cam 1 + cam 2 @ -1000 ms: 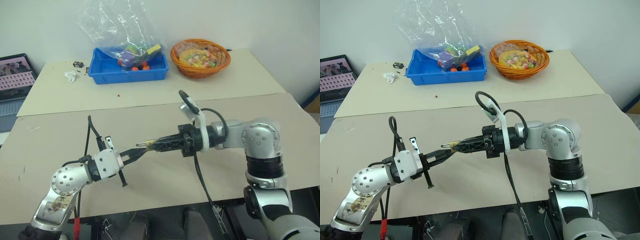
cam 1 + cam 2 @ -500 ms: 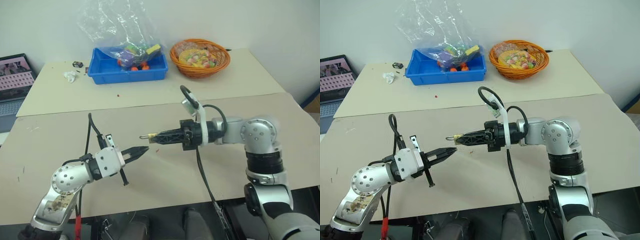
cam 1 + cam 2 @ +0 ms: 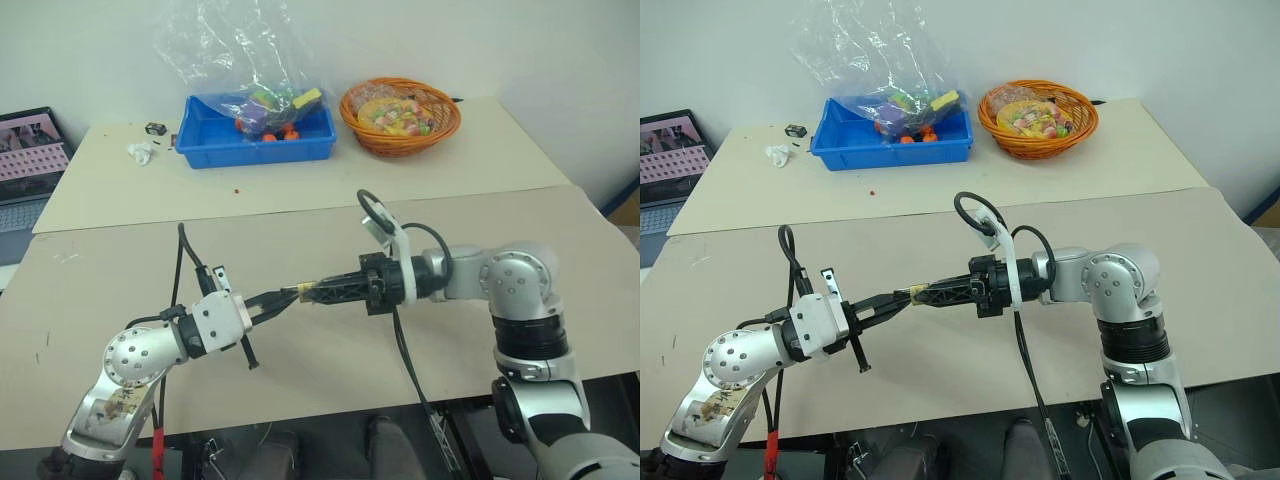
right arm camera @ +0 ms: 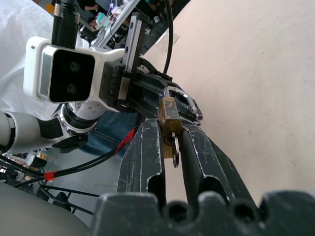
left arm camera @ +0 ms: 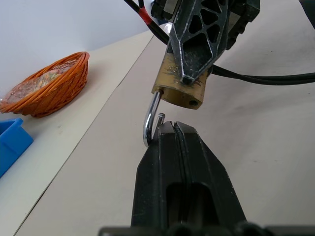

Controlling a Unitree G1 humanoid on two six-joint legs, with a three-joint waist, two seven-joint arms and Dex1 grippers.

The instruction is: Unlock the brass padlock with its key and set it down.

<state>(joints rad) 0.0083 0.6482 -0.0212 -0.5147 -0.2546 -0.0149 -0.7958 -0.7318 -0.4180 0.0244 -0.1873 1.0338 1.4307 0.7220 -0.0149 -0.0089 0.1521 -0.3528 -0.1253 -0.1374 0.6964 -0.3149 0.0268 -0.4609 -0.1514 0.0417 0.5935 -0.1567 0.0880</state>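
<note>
Above the near table (image 3: 80, 330), the shut, empty left gripper (image 3: 284, 298) is again right at the brass padlock (image 5: 179, 84), pinched in the right gripper (image 3: 302, 292) with key (image 4: 174, 147) beneath and shackle (image 5: 150, 123) sprung open; beyond, clear of them, blue bin (image 3: 255, 140) and orange basket (image 3: 400, 115).

We have both arms over the table, tips meeting mid-scene. Left gripper (image 3: 283, 298) reaches forward and to the right, roughly level, fingers (image 5: 170, 147) pressed fully together with no gap between them. Right gripper (image 3: 310, 292) points left toward it, tilted slightly down, wrist rolled over, fingers (image 4: 197, 147) clamped on the brass padlock (image 5: 179, 88). Left fingertips sit right at the padlock's silvery shackle.
</note>
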